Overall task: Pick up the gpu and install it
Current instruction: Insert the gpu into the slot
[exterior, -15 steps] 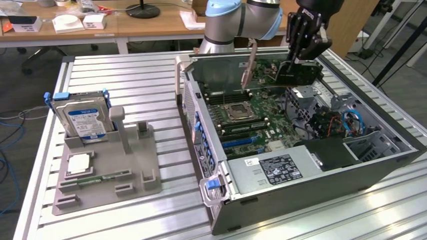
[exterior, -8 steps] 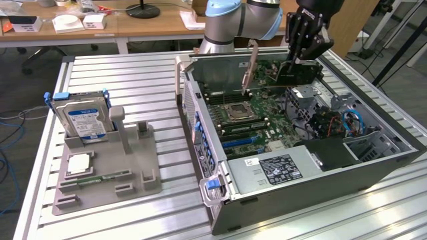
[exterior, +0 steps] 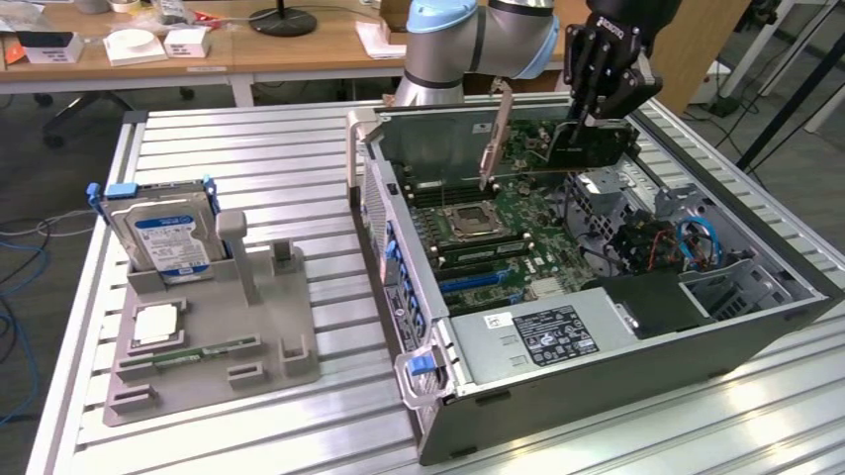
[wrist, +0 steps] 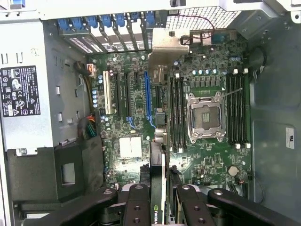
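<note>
The gpu (exterior: 591, 146), a dark flat card with a silver bracket (exterior: 498, 129) at one end, hangs on edge above the open computer case (exterior: 436, 327). My gripper (exterior: 588, 117) is shut on its upper edge. In the wrist view I look straight down the card's thin edge (wrist: 158, 160), with the gripper (wrist: 158, 200) clamped on it and the bracket (wrist: 167, 44) at the far end. Below it lies the green motherboard (wrist: 211, 169). The long blue slot (wrist: 148, 99) runs right beside the card's line. The card is clear of the board.
The CPU socket (wrist: 204, 117) and memory slots (wrist: 176, 113) sit near the card's line. A power supply (exterior: 548, 336) and cables (exterior: 694, 242) take up the case's near end. On the exterior view's left, a grey fixture (exterior: 271, 327) holds a hard drive (exterior: 165, 233) and a memory stick (exterior: 201, 351).
</note>
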{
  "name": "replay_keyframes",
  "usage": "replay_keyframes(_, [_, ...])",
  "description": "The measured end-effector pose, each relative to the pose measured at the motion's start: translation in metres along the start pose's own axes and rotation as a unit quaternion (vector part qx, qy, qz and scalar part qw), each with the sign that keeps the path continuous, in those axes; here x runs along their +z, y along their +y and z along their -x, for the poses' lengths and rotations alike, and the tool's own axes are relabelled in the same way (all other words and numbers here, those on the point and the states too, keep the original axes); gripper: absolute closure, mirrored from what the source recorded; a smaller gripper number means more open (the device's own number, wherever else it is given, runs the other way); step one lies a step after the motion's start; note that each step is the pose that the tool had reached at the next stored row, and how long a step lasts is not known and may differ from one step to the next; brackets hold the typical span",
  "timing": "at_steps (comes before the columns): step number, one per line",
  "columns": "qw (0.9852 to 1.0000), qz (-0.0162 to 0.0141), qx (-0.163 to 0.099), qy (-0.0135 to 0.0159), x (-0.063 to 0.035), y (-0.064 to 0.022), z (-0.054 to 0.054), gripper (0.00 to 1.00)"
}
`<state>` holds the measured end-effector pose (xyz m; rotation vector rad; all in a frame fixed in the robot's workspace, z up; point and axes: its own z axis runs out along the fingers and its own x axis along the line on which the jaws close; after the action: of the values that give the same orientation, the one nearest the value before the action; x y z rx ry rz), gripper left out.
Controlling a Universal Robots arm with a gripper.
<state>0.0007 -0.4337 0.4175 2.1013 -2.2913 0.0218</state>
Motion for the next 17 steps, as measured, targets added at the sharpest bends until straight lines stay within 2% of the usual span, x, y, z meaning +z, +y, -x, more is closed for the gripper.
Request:
replay_keyframes(12, [1.0, 0.0, 0.0, 0.0001, 0.0006, 0.0, 0.0001, 0.74])
replay_keyframes(17, [1.0, 0.0, 0.0, 0.0, 0.0067, 0.0, 0.0003, 0.74])
